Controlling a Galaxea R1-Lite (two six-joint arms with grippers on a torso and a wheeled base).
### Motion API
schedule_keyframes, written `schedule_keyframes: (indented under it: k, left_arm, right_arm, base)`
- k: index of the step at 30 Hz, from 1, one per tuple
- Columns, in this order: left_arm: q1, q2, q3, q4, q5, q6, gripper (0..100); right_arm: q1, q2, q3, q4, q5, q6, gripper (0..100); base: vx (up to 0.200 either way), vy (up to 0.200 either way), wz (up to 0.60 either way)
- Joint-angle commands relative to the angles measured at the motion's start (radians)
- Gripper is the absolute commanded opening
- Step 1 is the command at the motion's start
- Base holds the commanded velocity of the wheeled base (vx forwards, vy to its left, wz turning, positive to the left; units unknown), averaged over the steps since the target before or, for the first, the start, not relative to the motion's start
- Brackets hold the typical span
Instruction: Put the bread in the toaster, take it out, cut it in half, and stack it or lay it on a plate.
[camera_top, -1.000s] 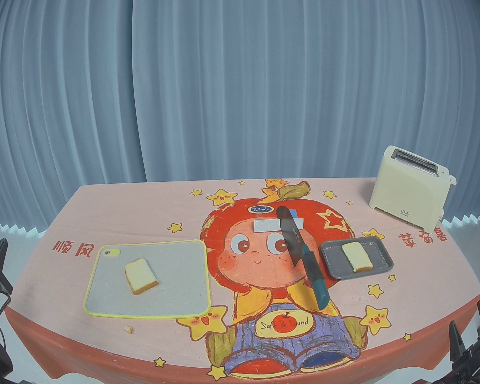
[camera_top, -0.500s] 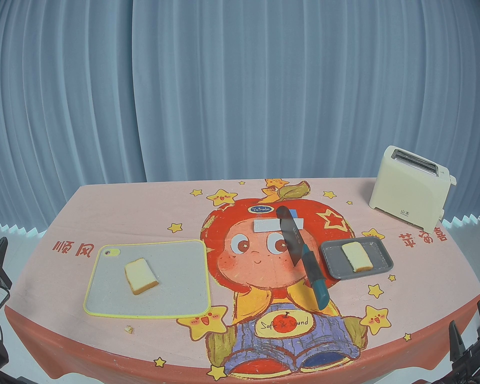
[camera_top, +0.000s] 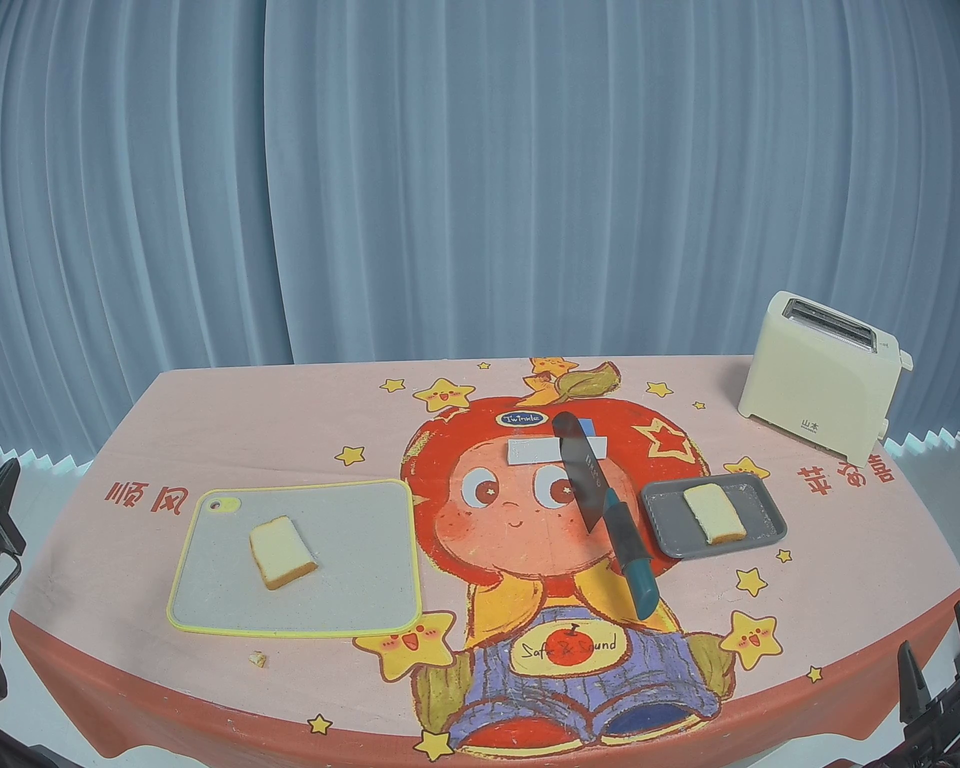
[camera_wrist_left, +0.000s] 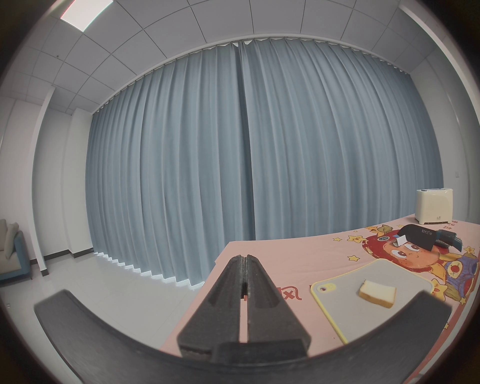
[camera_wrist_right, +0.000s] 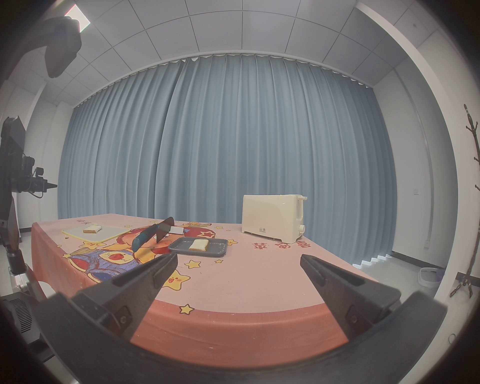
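Note:
One piece of bread (camera_top: 282, 551) lies on the yellow-rimmed cutting board (camera_top: 350, 560) at the table's left. A second piece of bread (camera_top: 714, 512) rests in the grey plate (camera_top: 665, 525) on the right. Between them lies a knife (camera_top: 610, 515) with a dark blade and teal handle. The cream toaster (camera_top: 822, 375) stands at the far right corner, its slots empty. My left gripper (camera_wrist_left: 244, 260) is shut on nothing, off the table's left end, with the board's bread (camera_wrist_left: 377, 293) beyond it. My right gripper (camera_wrist_right: 239, 256) stands open and empty, off the table's right front edge, facing the plate (camera_wrist_right: 212, 247) and toaster (camera_wrist_right: 274, 217).
A small crumb (camera_top: 258, 659) lies on the cloth in front of the board. A white and blue label (camera_top: 545, 449) lies under the knife's blade. The printed tablecloth covers a rounded table, and blue curtains hang behind it.
The dark part of my left arm at the head view's left edge has risen slightly. Nothing on the table has moved.

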Motion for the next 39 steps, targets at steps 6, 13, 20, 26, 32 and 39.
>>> schedule_keyframes:
  k: [6,13,20,26,32,39]
  left_arm:
    - [-0.072,0.092,-0.054,0.001,0.051,-0.001,0]
    - [-0.092,0.099,-0.115,0.093,0.075,0.0,0]
    - [-0.143,0.099,-0.137,0.147,0.101,0.002,0]
    - [-0.243,0.088,-0.134,0.221,0.103,0.002,0]
    - [-0.416,0.047,-0.146,0.345,0.189,0.002,0]
    - [-0.625,0.047,-0.201,0.423,0.341,0.0,0]
  right_arm:
    - [0.0,-0.016,0.016,0.0,0.0,0.0,100]
    - [0.0,-0.016,0.016,0.0,0.0,0.0,100]
    - [0.0,-0.016,0.016,0.0,0.0,0.0,100]
    - [0.0,-0.016,0.016,0.0,0.0,0.0,100]
    - [0.0,-0.016,0.016,0.0,0.0,0.0,100]
    - [0.0,-0.016,0.016,0.0,0.0,0.0,100]
  base:
    - [0.0,0.0,0.0]
    - [0.0,0.0,0.0]
    - [0.0,0.0,0.0]
    - [0.0,0.0,0.0]
    - [0.0,0.0,0.0]
    - [0.0,0.0,0.0]
